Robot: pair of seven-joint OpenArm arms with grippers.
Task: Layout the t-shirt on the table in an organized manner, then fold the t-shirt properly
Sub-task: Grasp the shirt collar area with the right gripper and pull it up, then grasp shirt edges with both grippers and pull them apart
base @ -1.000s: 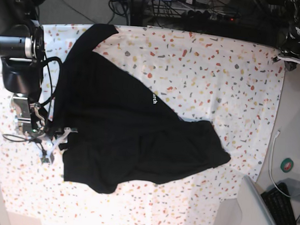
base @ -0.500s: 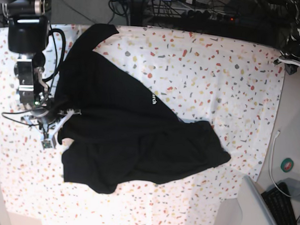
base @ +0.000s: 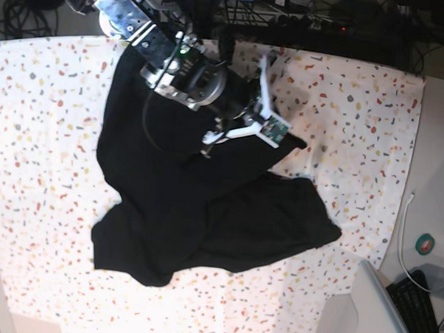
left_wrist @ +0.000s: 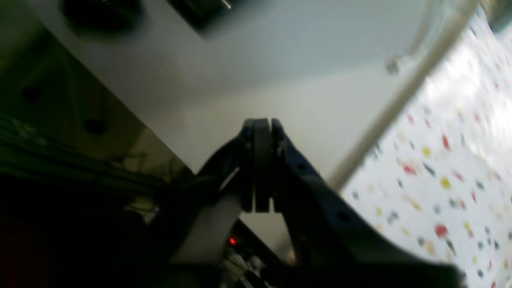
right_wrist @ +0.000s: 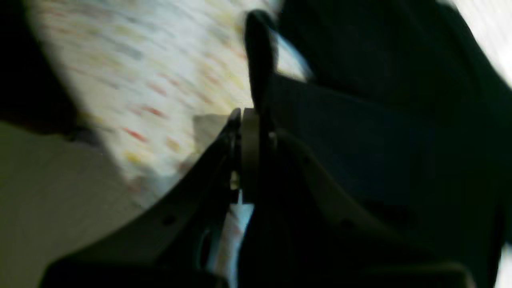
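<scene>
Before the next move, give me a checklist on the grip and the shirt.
1. Right gripper shut on the t-shirt: ok, its jaws are pressed together with black fabric bunched against them.
2. Left gripper shut and empty: ok, nothing shows between its jaws.
3. Left gripper off the cloth: ok, it sits over plain grey surface beside the table.
4. Shirt laid out flat: not ok, it lies bunched and folded over itself.
5. Shirt fully on the table: cannot tell, it reaches the table's far edge in the base view.
6. How much fabric the right gripper holds: cannot tell, the wrist view is blurred.
</scene>
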